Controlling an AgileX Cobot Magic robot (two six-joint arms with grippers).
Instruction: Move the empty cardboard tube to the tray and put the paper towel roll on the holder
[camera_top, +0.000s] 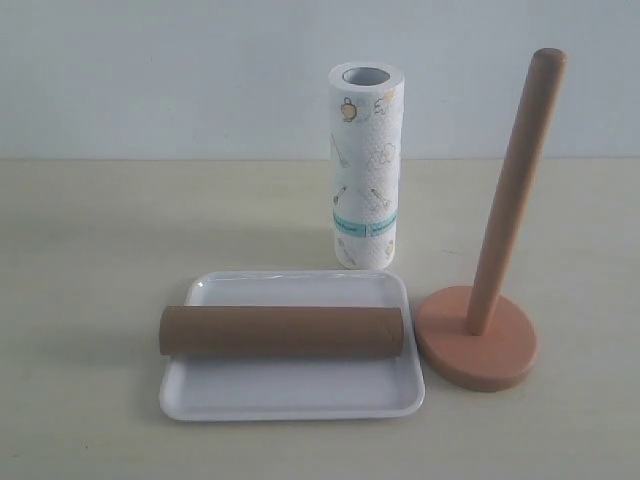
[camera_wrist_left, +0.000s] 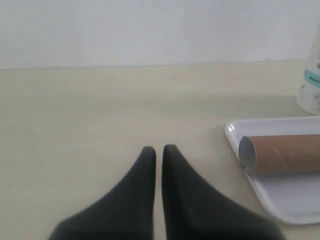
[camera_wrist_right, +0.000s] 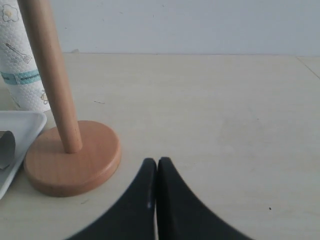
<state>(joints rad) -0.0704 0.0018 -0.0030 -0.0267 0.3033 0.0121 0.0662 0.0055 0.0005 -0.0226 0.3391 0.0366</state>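
The brown cardboard tube (camera_top: 282, 332) lies on its side across the white tray (camera_top: 290, 395), its ends reaching both tray edges. Behind the tray the printed paper towel roll (camera_top: 366, 165) stands upright on the table. The wooden holder (camera_top: 478, 347) stands right of the tray, its dowel bare. In the left wrist view my left gripper (camera_wrist_left: 159, 150) is shut and empty, off to the side of the tube (camera_wrist_left: 285, 152) and tray (camera_wrist_left: 285, 200). My right gripper (camera_wrist_right: 157, 162) is shut and empty beside the holder base (camera_wrist_right: 75, 160). Neither gripper shows in the exterior view.
A pale wooden tabletop (camera_top: 110, 250) runs back to a plain white wall. The roll's lower part (camera_wrist_right: 22, 75) and a tray corner (camera_wrist_right: 20, 125) show beside the dowel (camera_wrist_right: 52, 75) in the right wrist view.
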